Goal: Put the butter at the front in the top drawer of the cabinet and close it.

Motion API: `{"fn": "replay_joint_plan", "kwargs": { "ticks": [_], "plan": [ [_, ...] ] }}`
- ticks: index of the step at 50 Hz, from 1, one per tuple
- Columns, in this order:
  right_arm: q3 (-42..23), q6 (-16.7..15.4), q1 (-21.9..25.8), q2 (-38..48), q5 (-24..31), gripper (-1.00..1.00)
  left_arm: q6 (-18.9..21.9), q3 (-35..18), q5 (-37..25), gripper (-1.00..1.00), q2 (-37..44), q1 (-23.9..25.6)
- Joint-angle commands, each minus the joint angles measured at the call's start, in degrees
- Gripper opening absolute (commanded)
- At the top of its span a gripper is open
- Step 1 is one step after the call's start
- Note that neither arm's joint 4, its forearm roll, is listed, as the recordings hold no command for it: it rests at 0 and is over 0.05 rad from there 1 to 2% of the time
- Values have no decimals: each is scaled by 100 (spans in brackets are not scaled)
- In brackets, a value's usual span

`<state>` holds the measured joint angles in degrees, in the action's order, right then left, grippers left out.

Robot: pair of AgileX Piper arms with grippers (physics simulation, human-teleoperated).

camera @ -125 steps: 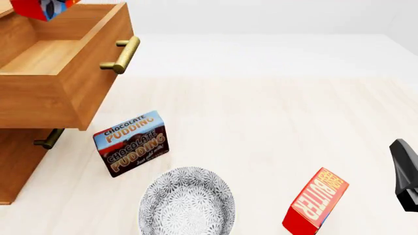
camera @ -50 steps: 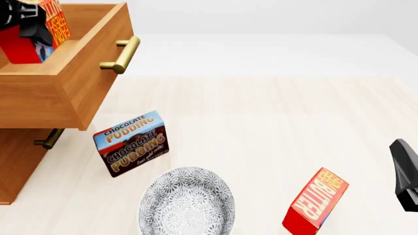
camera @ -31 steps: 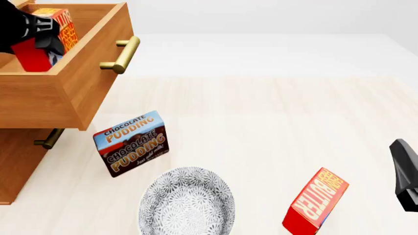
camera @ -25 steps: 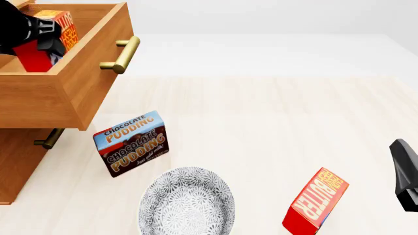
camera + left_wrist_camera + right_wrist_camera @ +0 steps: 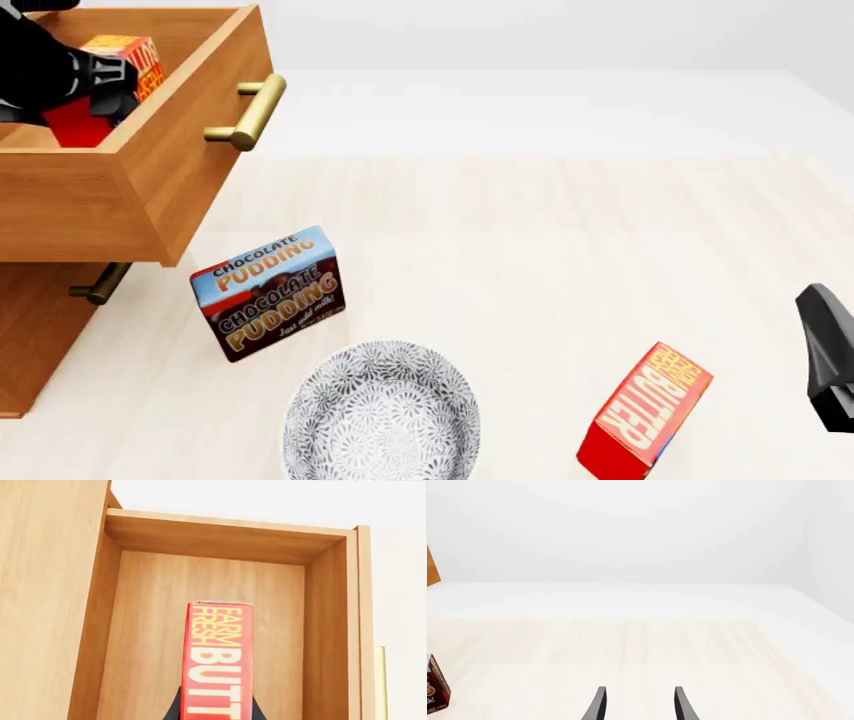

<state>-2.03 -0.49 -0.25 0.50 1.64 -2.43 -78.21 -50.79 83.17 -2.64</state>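
Observation:
The butter, a red box with an orange lettered face, stands upright inside the open top drawer of the cabinet. My left gripper is shut on it from above. In the left wrist view the butter fills the gap between the dark fingers, with the drawer floor behind it. My right gripper is open and holds nothing; it hangs at the table's right edge.
A second butter box stands at the front right. A Chocolate Pudding box and a patterned bowl sit in front of the cabinet. The drawer's brass handle juts out over the table, and a lower handle shows beneath.
My left gripper has carried the butter down from above the drawer into it, sinking a little lower over the last half second. The right arm has not moved.

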Motion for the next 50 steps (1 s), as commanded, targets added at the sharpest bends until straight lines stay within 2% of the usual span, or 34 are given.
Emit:
{"fn": "replay_joint_plan", "kwargs": {
  "ticks": [1,23,24,50],
  "plan": [
    [40,13,3,-40,-1,100,94,35,40,-100,-101,20],
    [40,15,3,-40,-1,100,-16,222,117,-100,-117,120],
    [40,14,3,-40,-2,100,-38,200,104,100,-127,132],
    [40,13,4,-40,-2,100,214,-59,-309,100,-362,-15]
  ]
}}
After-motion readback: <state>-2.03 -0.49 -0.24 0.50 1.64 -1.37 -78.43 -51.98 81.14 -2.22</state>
